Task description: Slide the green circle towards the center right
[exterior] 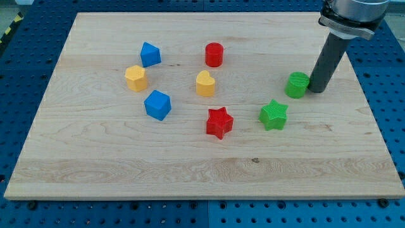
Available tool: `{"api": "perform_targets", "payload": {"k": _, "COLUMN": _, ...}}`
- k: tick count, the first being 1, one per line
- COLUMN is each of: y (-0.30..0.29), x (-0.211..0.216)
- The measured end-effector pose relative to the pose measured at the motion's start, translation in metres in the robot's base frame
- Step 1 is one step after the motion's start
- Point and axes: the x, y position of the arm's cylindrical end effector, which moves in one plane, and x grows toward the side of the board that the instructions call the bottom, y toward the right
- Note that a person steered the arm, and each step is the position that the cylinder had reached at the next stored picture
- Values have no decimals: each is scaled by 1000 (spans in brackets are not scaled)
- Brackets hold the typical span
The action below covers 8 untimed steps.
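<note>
The green circle [296,85] is a short green cylinder standing at the board's right, a little above mid-height. My tip [316,88] is right beside it on its right, touching or nearly touching its side. The dark rod rises from there to the view's top right corner. The green star [273,114] lies just below and left of the green circle.
On the wooden board [190,171] also stand a red cylinder [214,54], a yellow heart [205,83], a red star [219,122], a blue cube [157,104], a yellow hexagon [135,78] and a blue triangular block [150,54]. The board's right edge is near the tip.
</note>
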Motion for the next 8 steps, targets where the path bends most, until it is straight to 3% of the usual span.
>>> {"api": "perform_targets", "payload": {"k": 3, "y": 53, "x": 19}}
{"api": "perform_targets", "payload": {"k": 5, "y": 22, "x": 19}}
{"api": "perform_targets", "payload": {"k": 8, "y": -22, "x": -15}}
